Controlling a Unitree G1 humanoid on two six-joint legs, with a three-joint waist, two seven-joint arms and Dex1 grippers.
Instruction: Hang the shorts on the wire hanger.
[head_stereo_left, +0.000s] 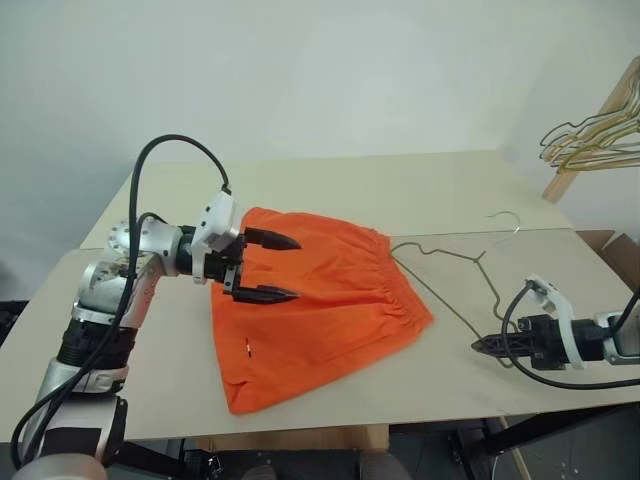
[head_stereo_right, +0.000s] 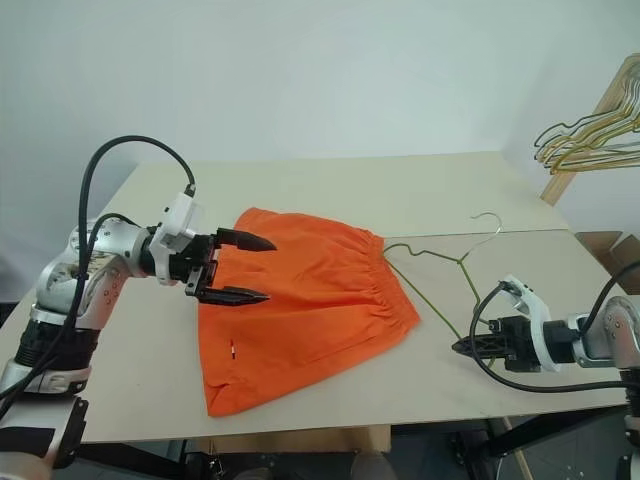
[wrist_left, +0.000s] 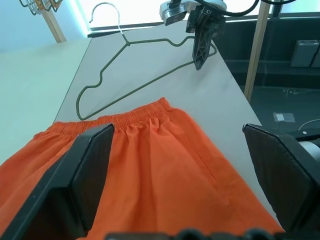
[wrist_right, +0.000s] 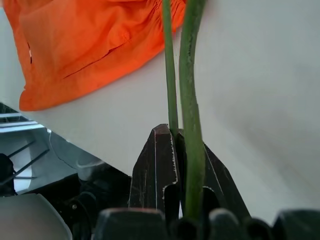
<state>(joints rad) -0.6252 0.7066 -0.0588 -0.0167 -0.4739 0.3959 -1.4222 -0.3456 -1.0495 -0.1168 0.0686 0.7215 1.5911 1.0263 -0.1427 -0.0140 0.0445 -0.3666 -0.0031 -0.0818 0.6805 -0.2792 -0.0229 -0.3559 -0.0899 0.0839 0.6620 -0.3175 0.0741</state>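
Clamped together, our right gripper (head_stereo_left: 478, 346) pinches the wire hanger (head_stereo_left: 455, 283) at its lower bar near the table's (head_stereo_left: 330, 185) front edge, as the right wrist view shows. From there the olive wire tilts up off the tabletop, one corner touching the gathered waistband of the shorts (head_stereo_left: 318, 300), its hook pointing toward the far right side. Our left gripper (head_stereo_left: 271, 267) hovers over the orange shorts with its fingers spread wide, holding nothing. A bunch of gold hangers (head_stereo_left: 595, 135) hangs at the far right.
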